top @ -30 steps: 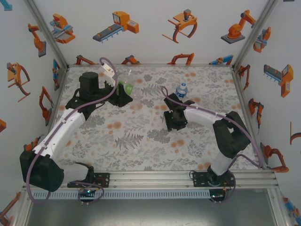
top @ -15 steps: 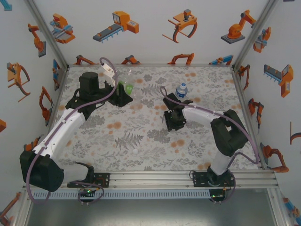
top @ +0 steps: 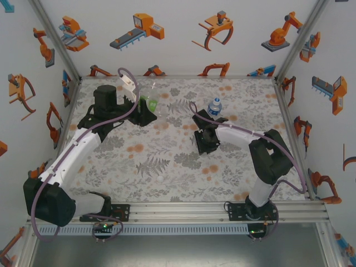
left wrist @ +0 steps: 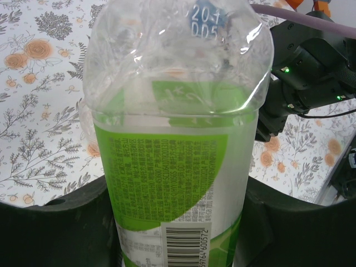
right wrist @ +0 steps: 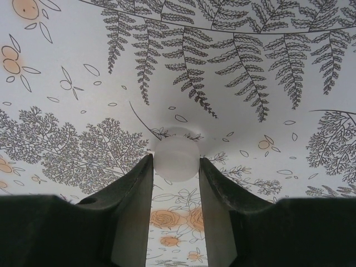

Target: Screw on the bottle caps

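**Trainee:** Panel (a), overhead view: what does your left arm hold?

**Operator:** My left gripper (top: pixel 143 113), in the upper left of the floral-print table (top: pixel 178 167), is pressed onto the green-tinted transparent plastic bottle (top: pixel 149 104). In the left wrist view that bottle stands large in the middle of the frame, green label and barcode facing the lens, with a dark finger (left wrist: pixel 55 228) against each side at the bottom edge.

**Trainee:** And the right?

**Operator:** My right gripper (top: pixel 204 146) points down at the table right of centre. In the right wrist view, its two fingers (right wrist: pixel 130 194) rise from the bottom edge and stand part open on either side of a tiny white round plastic screw cap (right wrist: pixel 176 160), not yet gripping it, just below the frame's centre; the cap rests on the printed surface.

**Trainee:** Other task items?

**Operator:** A blue-labelled transparent plastic bottle (top: pixel 215 106) stands upright just above the right gripper, apart from it. A second small white round cap (top: pixel 160 179) lies alone on the table, lower centre of the overhead view, well apart from both grippers
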Controlling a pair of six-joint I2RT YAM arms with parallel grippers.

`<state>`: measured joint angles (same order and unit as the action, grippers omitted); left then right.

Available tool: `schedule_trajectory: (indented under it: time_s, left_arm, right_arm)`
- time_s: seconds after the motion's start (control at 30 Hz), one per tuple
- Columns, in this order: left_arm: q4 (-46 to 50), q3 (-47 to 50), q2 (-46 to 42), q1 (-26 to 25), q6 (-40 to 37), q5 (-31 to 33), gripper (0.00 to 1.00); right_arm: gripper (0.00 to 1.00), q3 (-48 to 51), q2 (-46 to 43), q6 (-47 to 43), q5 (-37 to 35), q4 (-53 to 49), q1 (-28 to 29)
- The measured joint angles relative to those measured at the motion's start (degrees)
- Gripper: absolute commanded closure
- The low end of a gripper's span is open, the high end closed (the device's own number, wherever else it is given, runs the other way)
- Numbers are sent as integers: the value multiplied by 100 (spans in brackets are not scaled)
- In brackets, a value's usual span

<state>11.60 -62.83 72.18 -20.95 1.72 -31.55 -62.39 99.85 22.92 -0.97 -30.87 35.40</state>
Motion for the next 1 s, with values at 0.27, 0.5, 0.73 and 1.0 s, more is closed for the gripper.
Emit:
schedule_trajectory:
  time_s: [0.27,0.5,0.73,1.0]
  left_arm:
    - [0,0,0,0,0,0,100]
    - [0,0,0,0,0,0,100]
    - [0,0,0,0,0,0,100]
    - [0,0,0,0,0,0,100]
  right_arm:
    - [61,0,0,0,0,2,0]
    - [61,0,2,0,0,2,0]
    - [61,0,24,0,0,2,0]
    - [65,0,35,0,0,2,0]
